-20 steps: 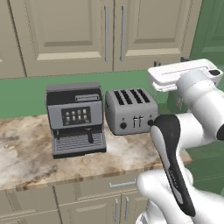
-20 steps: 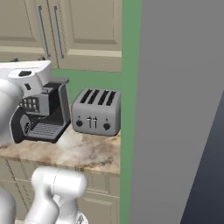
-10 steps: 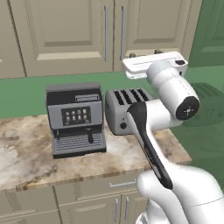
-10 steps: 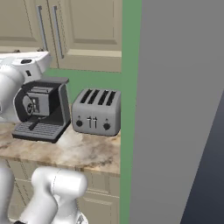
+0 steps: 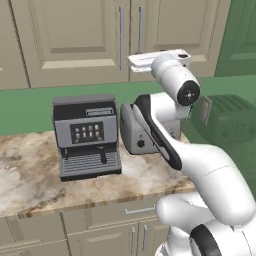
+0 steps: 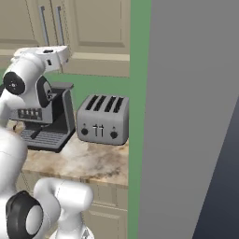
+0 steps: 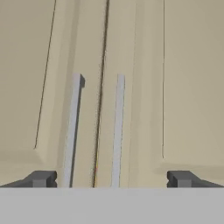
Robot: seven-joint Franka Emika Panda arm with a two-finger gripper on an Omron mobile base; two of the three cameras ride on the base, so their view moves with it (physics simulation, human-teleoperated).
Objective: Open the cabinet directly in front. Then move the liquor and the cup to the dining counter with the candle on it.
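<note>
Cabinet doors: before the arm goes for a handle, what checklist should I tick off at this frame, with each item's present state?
1. Cabinet doors closed, seam between them shut: ok.
2. Both silver bar handles in the hand view, the left handle and the right handle on either side of the seam: ok.
3. Gripper jaws open, spread wider than both handles: ok.
4. Jaws centred on a single handle: roughly ok, the right handle is about midway between them.
5. Contact with a handle: cannot tell; a gap seems to remain.
6. Coffee machine and toaster stand below the hand's path: ok.
</note>
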